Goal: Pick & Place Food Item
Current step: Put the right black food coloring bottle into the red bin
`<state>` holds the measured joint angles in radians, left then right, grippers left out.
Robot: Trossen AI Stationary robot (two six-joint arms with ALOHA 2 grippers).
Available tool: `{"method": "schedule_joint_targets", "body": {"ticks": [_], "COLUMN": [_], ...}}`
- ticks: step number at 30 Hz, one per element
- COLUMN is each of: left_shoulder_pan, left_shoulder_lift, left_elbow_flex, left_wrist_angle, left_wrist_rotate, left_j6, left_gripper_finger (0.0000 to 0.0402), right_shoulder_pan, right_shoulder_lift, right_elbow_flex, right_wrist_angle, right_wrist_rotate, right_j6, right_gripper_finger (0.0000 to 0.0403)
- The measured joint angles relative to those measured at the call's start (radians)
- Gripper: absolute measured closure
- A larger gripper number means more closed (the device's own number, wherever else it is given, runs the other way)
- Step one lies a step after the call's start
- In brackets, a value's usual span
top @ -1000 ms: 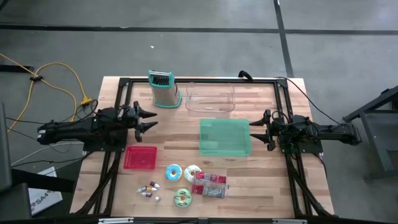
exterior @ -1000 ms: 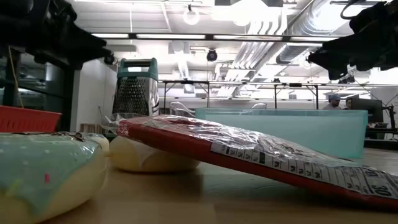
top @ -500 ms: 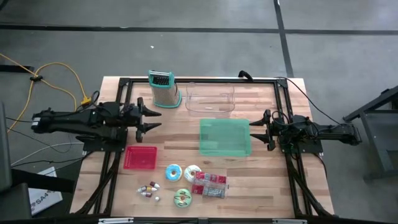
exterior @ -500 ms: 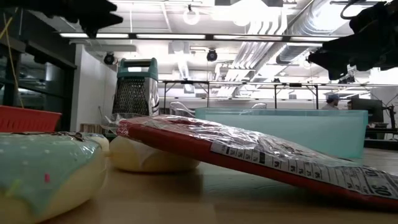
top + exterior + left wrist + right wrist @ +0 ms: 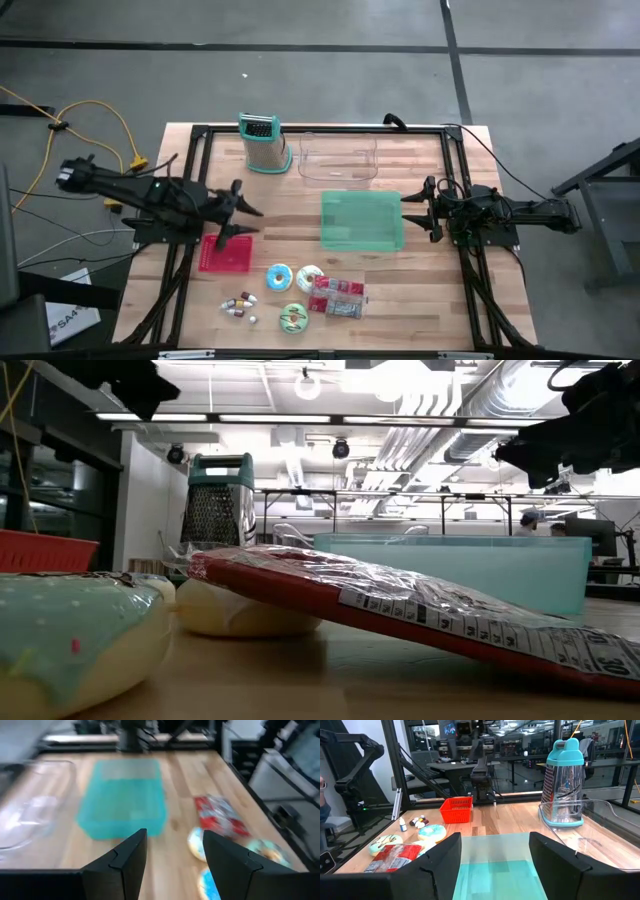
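Near the front edge lie a blue-iced donut [image 5: 279, 276], a cream one [image 5: 309, 277], a green one [image 5: 293, 318] and a red snack packet [image 5: 338, 297], which leans on the cream donut [image 5: 245, 615]. My left gripper [image 5: 245, 220] hovers open over the far edge of the red basket [image 5: 226, 253]; its wrist view looks past the open fingers [image 5: 172, 860] at the teal bin and the food. My right gripper [image 5: 410, 207] waits open at the right side of the teal bin [image 5: 362, 221].
A clear tub [image 5: 338, 158] and a teal-topped grater [image 5: 262, 143] stand at the far edge. Small bottles [image 5: 240, 305] lie near the front left. A black frame [image 5: 190, 150] runs around the table. Bare wood lies between the basket and the teal bin.
My left gripper has swung from beside the grater toward the table's near edge, over the red basket, and shows less at the low view's top left. Its fingers stay open. Nothing on the table has moved.
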<state>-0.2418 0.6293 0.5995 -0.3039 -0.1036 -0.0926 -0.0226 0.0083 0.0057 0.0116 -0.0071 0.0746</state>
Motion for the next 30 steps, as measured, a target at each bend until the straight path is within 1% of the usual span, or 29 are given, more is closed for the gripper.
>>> {"method": "schedule_joint_targets", "body": {"ticks": [3,8,10,14,19,22,25,30], "left_shoulder_pan": [-0.059,-0.139,-0.167,-0.233,-0.325,-0.382,-0.437,-0.5], "left_shoulder_lift": [0.033,0.111,0.143,0.195,0.226,0.235,0.249,0.274], "left_elbow_flex": [0.038,0.128,0.153,0.185,0.197,0.197,0.197,0.197], "left_wrist_angle": [-0.057,-0.163,-0.165,-0.166,-0.167,-0.168,-0.169,-0.179], "left_wrist_rotate": [-0.009,-0.056,-0.056,-0.023,-0.005,-0.003,-0.003,-0.004], "left_j6": [-0.027,-0.041,-0.028,0.016,0.012,-0.035,-0.114,-0.227], "left_gripper_finger": [0.0214,0.0214,0.0214,0.0214,0.0214,0.0214,0.0214,0.0214], "right_shoulder_pan": [0.0,0.0,0.0,0.0,0.0,0.0,0.0,0.0], "right_shoulder_lift": [0.0,0.0,0.0,0.0,0.0,0.0,0.0,0.0], "right_elbow_flex": [0.0,0.0,0.0,0.0,0.0,0.0,0.0,0.0], "right_wrist_angle": [0.0,0.0,0.0,0.0,0.0,0.0,0.0,0.0], "right_wrist_rotate": [0.0,0.0,0.0,0.0,0.0,0.0,0.0,0.0], "right_j6": [0.0,0.0,0.0,0.0,0.0,0.0,0.0,0.0], "right_gripper_finger": [0.018,0.018,0.018,0.018,0.018,0.018,0.018,0.018]}}
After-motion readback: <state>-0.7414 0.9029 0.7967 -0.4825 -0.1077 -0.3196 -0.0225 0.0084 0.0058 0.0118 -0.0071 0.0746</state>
